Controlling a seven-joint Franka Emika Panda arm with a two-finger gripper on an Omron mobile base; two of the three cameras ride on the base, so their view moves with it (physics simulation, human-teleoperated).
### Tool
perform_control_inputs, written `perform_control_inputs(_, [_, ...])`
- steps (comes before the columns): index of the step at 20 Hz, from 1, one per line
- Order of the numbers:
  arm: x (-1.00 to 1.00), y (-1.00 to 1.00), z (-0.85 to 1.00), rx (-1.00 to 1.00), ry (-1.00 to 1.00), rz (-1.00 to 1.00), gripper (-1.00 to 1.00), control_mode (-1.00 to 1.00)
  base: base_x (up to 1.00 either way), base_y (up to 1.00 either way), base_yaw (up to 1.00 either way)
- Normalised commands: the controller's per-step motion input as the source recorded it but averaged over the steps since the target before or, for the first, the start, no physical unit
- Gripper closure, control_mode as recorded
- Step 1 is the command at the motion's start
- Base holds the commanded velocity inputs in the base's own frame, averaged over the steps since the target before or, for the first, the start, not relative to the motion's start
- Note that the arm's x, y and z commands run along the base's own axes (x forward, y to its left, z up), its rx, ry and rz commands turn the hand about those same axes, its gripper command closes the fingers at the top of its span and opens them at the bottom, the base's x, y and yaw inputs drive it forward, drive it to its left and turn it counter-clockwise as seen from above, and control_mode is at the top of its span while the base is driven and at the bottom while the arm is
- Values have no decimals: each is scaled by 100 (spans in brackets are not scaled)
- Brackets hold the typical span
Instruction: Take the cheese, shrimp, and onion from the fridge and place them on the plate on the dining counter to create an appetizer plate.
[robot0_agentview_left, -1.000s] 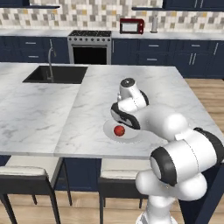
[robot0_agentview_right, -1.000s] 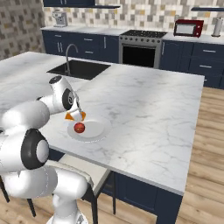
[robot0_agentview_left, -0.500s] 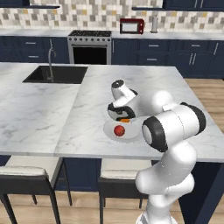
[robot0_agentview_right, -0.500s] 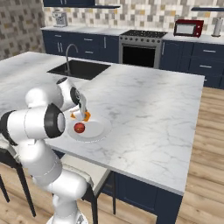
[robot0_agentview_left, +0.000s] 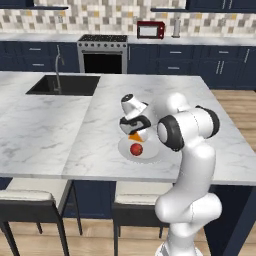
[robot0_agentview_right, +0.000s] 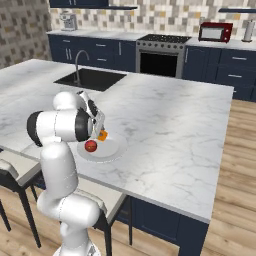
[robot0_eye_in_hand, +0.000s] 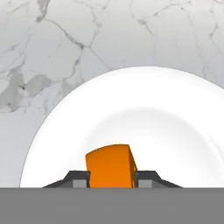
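Note:
My gripper (robot0_eye_in_hand: 111, 177) is shut on the cheese (robot0_eye_in_hand: 109, 165), an orange wedge clamped between the two dark fingertips. It hangs low over the white plate (robot0_eye_in_hand: 162, 113). From the base, the cheese (robot0_agentview_left: 135, 136) sits at the plate's (robot0_agentview_left: 151, 153) far edge, with the dark-red onion (robot0_agentview_left: 135, 149) lying on the plate just in front of it. From the right, the cheese (robot0_agentview_right: 102, 135), onion (robot0_agentview_right: 90, 145) and plate (robot0_agentview_right: 111, 150) line up near the front edge of the dining counter (robot0_agentview_right: 165, 130). The shrimp and the fridge are out of view.
A sink with a faucet (robot0_agentview_left: 62, 84) is set into the counter's far left. Two stools (robot0_agentview_left: 30, 200) stand under the front edge. The stove (robot0_agentview_left: 102, 52) and red microwave (robot0_agentview_left: 150, 30) line the back wall. Bare marble (robot0_agentview_left: 45, 135) spreads left of the plate.
The hand has shifted left and sunk lower over the plate with the cheese in it, while the arm's elbow swung upright. The onion has stayed on the plate.

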Motion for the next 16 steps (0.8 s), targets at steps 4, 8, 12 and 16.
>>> perform_control_inputs(4, [36,-15,-35,0,2,-14,100,-100,0,0,0])
perform_control_inputs(8, [24,-20,-33,0,0,-13,100,-100,0,0,0])
perform_control_inputs(12, [0,-5,-40,0,0,-12,-100,-100,0,0,0])
perform_control_inputs(16, [-1,-3,-16,0,0,-9,-100,-100,0,0,0])
